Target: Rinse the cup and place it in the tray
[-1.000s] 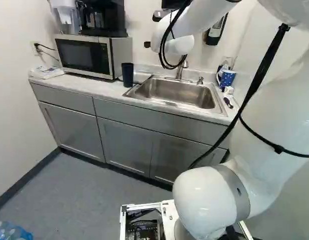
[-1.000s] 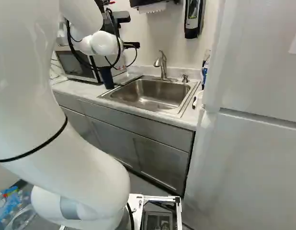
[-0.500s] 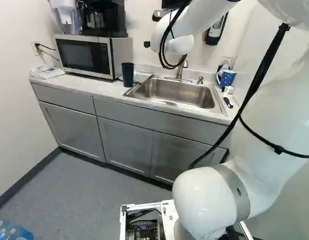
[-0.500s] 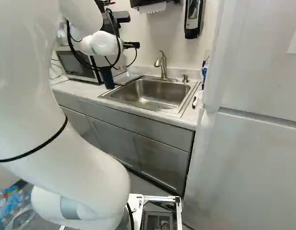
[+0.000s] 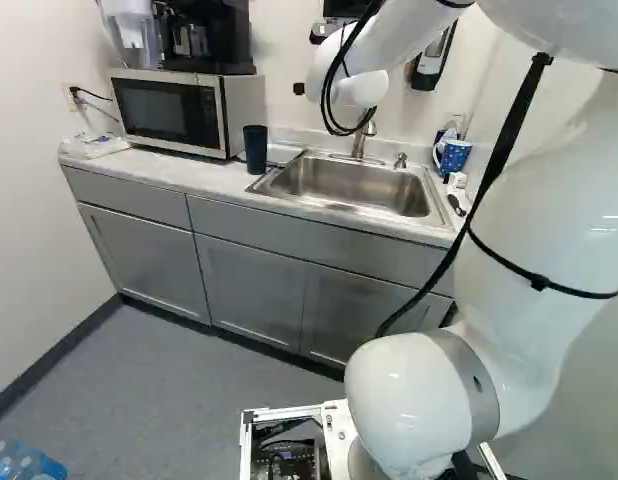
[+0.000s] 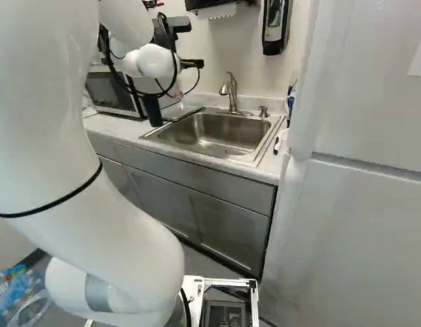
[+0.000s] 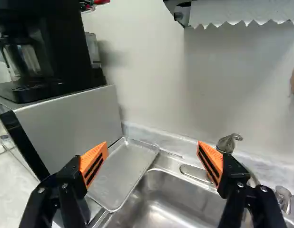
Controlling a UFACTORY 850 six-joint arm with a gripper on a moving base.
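In the right base view my gripper shows only as a black part beside the white wrist, above the counter. The wrist view has the gripper open, with nothing gripped between its orange pads. A dark blue cup stands upright on the counter between microwave and sink. In the wrist view the cup is mostly hidden behind one finger. The metal tray lies at the sink's edge, beyond the fingers and beside the microwave. The steel sink has a faucet behind it.
The microwave carries a black coffee maker. A blue dotted mug stands right of the sink in the left base view. A paper towel holder and a soap dispenser hang on the wall. A tall white cabinet or fridge flanks the counter.
The arm has swung slightly, its wrist shifting a little to the right in the right base view. The gripper is still open. The cup, the tray and the base have not moved.
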